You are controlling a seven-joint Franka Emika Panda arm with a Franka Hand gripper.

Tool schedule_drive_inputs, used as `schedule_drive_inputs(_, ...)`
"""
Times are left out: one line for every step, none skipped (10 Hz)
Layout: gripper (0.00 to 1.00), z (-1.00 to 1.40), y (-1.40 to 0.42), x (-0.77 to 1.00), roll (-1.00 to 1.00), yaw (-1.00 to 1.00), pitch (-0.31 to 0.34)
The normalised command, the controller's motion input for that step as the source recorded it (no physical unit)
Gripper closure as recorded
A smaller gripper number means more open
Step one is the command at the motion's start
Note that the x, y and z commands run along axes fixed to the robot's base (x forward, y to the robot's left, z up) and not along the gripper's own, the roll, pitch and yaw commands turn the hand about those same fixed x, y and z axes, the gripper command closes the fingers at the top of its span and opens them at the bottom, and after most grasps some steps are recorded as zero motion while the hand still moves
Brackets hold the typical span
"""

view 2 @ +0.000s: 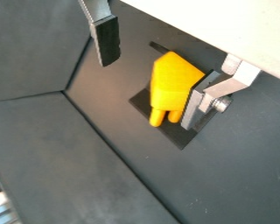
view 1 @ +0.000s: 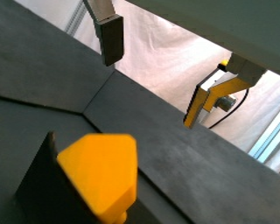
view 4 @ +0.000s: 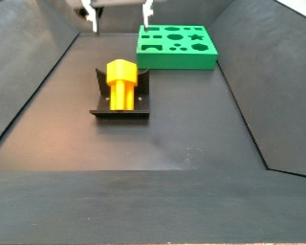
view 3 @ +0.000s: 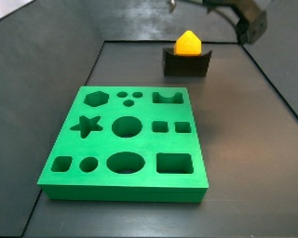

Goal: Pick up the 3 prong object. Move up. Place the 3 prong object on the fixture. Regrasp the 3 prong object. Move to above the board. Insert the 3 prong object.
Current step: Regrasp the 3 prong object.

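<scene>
The orange-yellow 3 prong object (view 4: 121,84) rests in the notch of the dark fixture (view 4: 120,107), free of the gripper. It also shows in a side view (view 3: 188,42) on the fixture (view 3: 186,65), and in both wrist views (view 2: 171,83) (view 1: 98,171). The gripper (view 4: 119,19) is open and empty, above the object. In a wrist view one finger (view 2: 105,39) stands well apart from the object and the other finger (view 2: 206,98) is close beside it. The green board (view 3: 127,139) lies flat away from the fixture.
Dark sloped walls (view 4: 41,86) enclose the dark floor on the sides. The board (view 4: 176,46) lies beyond the fixture. A pale cloth backdrop (view 1: 166,61) shows beyond the wall.
</scene>
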Motion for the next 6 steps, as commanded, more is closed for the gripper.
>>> schedule_drive_inputs(0.0,-1.0,0.06,0.07,0.06,0.07,-0.042)
schedule_drive_inputs(0.0,-1.0,0.05,0.08,0.06,0.06,-0.051)
schedule_drive_inputs(0.0,-1.0,0.05,0.09,0.07,0.04,-0.054)
schedule_drive_inputs(0.0,-1.0,0.04,0.1,0.07,0.03,-0.053)
schedule_drive_inputs(0.0,-1.0,0.03,0.11,0.07,0.02,-0.05)
schedule_drive_inputs(0.0,-0.97,0.03,0.11,0.07,0.01,-0.044)
